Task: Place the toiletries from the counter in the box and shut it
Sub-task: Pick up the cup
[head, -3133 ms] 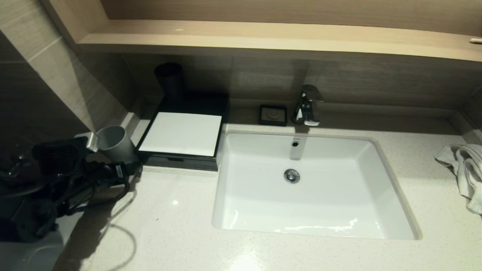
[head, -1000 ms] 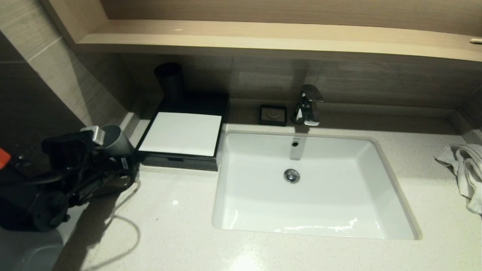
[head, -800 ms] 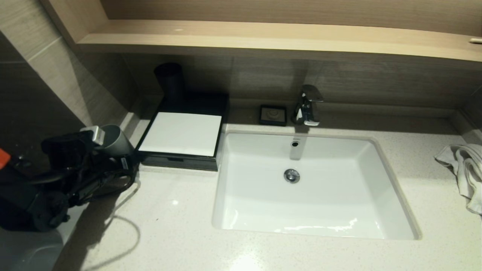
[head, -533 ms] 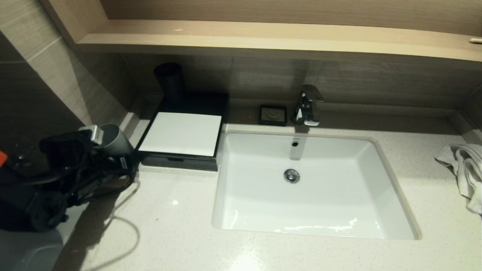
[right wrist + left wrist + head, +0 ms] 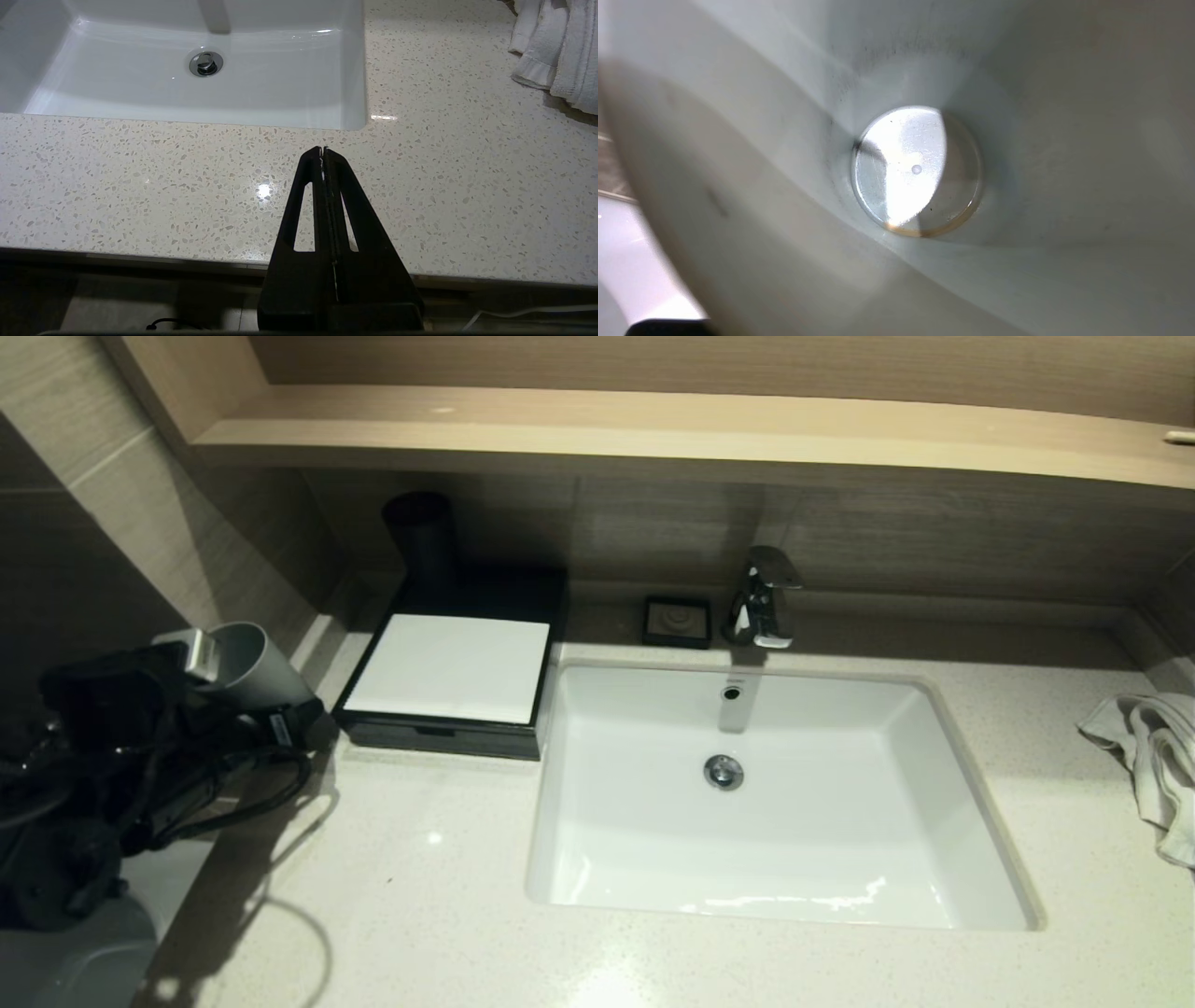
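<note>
Grey cup higher, further left now.

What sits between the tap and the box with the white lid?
A small black square dish on the counter, between the tap and the box, in the head view.

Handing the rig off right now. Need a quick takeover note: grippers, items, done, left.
Left gripper: shut on the grey cup, held tilted at the counter's left edge; left wrist view shows the cup empty.
Right gripper: shut, empty, parked over the front counter by the sink.
Box: left of the sink, white lid closed.
Done: cup picked up.
Left: box not yet opened; stow cup, close.
</note>
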Controlling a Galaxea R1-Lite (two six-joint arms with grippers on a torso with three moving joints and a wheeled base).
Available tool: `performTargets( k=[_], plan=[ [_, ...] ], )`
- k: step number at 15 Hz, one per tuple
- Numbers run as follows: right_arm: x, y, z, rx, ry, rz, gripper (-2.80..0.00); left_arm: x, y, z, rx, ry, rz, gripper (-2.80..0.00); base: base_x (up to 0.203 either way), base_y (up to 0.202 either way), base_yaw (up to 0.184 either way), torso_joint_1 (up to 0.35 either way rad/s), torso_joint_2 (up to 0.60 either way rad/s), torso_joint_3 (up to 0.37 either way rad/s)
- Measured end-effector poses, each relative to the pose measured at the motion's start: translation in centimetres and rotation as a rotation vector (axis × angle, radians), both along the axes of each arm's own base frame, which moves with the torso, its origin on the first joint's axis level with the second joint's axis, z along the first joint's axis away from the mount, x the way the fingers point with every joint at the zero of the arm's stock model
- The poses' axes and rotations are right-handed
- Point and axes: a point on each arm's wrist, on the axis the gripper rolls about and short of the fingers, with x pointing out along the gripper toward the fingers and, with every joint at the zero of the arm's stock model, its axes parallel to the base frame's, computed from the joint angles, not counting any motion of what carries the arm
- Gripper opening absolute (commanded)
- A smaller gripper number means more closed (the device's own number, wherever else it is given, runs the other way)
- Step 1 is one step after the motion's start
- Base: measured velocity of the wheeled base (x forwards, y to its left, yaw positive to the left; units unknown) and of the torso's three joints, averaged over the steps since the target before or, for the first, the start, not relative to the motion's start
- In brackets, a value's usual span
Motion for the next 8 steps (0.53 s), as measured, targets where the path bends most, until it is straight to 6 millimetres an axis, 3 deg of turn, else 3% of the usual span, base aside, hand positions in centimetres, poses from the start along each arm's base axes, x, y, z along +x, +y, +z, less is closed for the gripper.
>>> performTargets(
  k=[8],
  plan=[
    [0.0,0.0,0.0,0.0,0.0,0.0,-2.8,-3.2,-0.2,3.5,0.002,-0.038,-0.002,-2.8,0.0,0.0,0.0,0.0,0.0,0.0]
  ],
)
